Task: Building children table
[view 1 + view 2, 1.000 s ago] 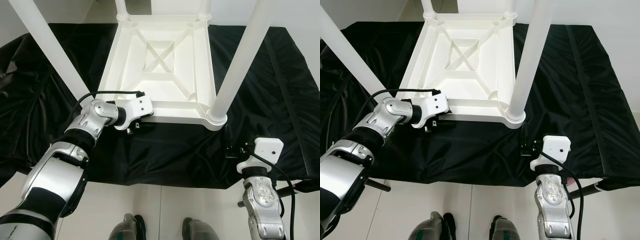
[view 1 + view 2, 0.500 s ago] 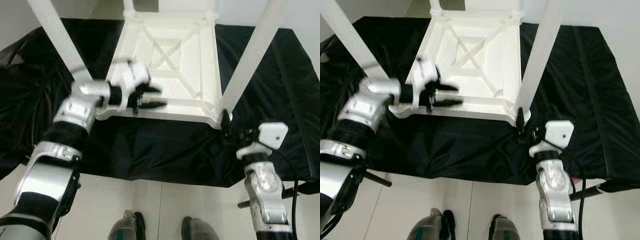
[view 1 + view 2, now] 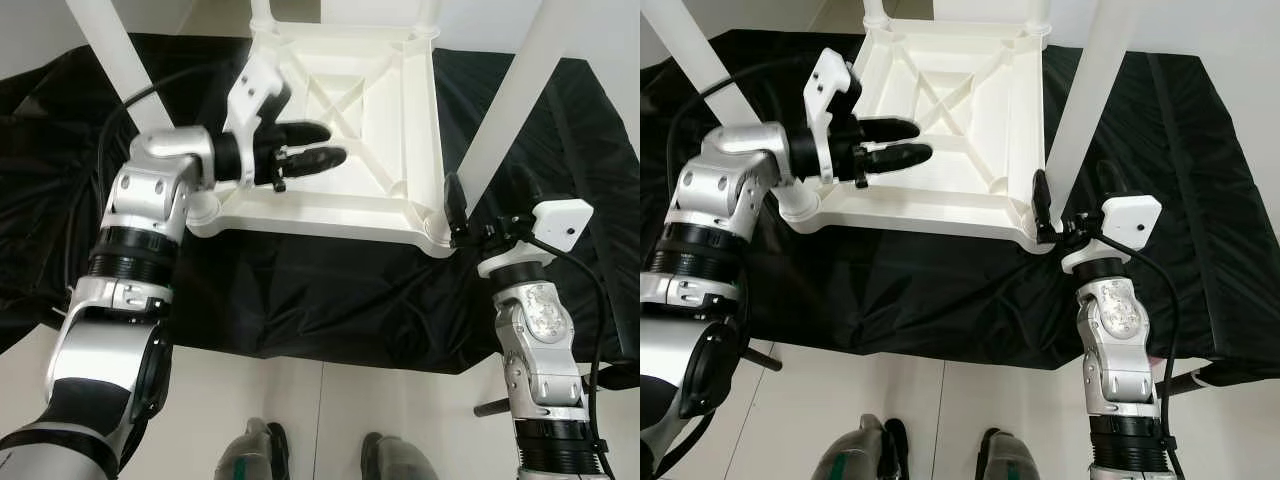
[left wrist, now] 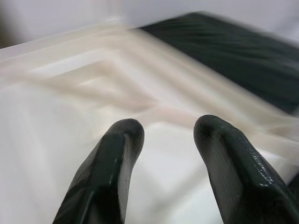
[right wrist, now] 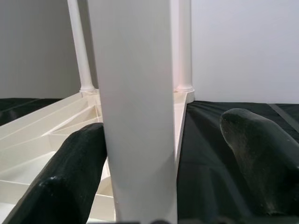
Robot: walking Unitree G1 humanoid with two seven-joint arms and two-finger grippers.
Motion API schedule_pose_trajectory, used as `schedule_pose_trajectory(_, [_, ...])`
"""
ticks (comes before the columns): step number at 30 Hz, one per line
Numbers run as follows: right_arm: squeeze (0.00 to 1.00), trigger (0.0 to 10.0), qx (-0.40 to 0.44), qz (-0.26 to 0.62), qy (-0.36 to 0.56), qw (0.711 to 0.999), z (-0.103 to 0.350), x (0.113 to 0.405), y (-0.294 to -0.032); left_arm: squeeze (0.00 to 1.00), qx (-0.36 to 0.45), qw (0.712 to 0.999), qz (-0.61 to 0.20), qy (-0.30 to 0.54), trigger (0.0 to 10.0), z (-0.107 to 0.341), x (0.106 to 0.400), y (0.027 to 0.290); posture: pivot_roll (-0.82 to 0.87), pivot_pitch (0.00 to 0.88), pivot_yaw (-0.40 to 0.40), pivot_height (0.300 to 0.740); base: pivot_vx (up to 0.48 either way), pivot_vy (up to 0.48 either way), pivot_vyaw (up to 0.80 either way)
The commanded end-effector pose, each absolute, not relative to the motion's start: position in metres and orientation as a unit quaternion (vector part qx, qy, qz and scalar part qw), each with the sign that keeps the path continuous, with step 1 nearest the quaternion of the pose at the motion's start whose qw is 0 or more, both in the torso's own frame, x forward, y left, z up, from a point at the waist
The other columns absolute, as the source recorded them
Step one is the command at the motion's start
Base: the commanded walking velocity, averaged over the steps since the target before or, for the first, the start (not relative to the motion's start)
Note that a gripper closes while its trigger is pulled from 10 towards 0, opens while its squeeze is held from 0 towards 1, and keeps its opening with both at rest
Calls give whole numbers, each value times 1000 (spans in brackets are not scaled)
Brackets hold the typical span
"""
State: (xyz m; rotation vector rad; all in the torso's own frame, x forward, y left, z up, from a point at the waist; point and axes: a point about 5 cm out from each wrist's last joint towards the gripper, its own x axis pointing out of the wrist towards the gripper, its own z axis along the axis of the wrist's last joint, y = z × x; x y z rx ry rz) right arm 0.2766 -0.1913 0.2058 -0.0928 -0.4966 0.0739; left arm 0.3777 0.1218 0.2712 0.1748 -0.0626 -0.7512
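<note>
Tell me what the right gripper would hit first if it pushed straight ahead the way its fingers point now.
Most likely the white table leg. The right gripper is open, its fingers on either side of that leg near the upturned table top, so the leg lies right in its line. How near it is, is hard to judge.

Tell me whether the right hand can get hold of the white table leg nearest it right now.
Probably yes. The right hand is open at the near right corner of the upturned white plastic table, and the round white table leg stands between its fingers with nothing in the way.
</note>
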Motion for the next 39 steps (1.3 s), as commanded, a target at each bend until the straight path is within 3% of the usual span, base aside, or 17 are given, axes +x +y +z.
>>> schedule_pose_trajectory(1, [0, 10000, -39, 33, -243, 969, 204, 276, -191, 0, 88, 942, -324, -19, 10000, 266, 379, 129, 4, 126, 47, 740, 0, 0, 0])
schedule_pose_trajectory(11, [0, 10000, -17, 44, -213, 976, 185, 270, -178, 0, 70, 972, -223, 25, 10000, 249, 386, 144, 9, 105, 48, 740, 0, 0, 0])
schedule_pose_trajectory(15, [0, 10000, -11, 48, -216, 975, 186, 272, -175, 0, 69, 986, -148, 29, 10000, 251, 390, 147, 12, 98, 47, 740, 0, 0, 0])
schedule_pose_trajectory(25, [0, 10000, -8, 49, -212, 976, 187, 278, -176, 0, 78, 992, -90, 33, 10000, 251, 390, 144, 17, 94, 42, 740, 0, 0, 0])
schedule_pose_trajectory(28, [0, 10000, -6, 52, -205, 977, 188, 287, -176, 0, 87, 995, -28, 46, 10000, 250, 391, 145, 22, 89, 36, 740, 0, 0, 0])
schedule_pose_trajectory(39, [0, 10000, 7, 49, -202, 978, 193, 300, -176, 0, 95, 994, 10, 57, 10000, 250, 390, 143, 36, 90, 36, 740, 0, 0, 0])
